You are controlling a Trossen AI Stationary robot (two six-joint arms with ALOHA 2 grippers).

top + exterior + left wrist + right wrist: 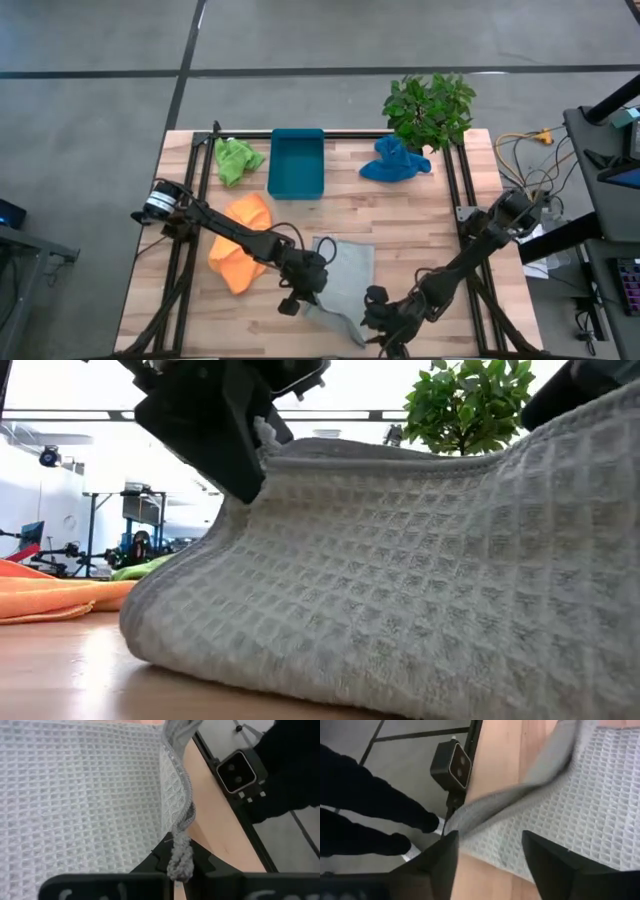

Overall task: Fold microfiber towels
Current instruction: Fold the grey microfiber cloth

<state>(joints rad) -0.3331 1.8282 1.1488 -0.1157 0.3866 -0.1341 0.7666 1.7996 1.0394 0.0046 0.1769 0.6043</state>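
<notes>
Both arms reach low over the grey waffle-weave microfiber towel on the wooden slatted table. The left gripper pinches its corner tight; the right gripper stands parted at its edge, gripping nothing. Beyond the towel sits a teal rectangular tray.

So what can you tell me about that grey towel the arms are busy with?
The grey towel is a soft waffle-weave cloth with a stitched hem, lying on the wooden table near its front edge, beside the orange towel. It is rumpled, partly lifted. The left gripper pinches one edge shut; the right gripper's open fingers straddle another edge.
</notes>
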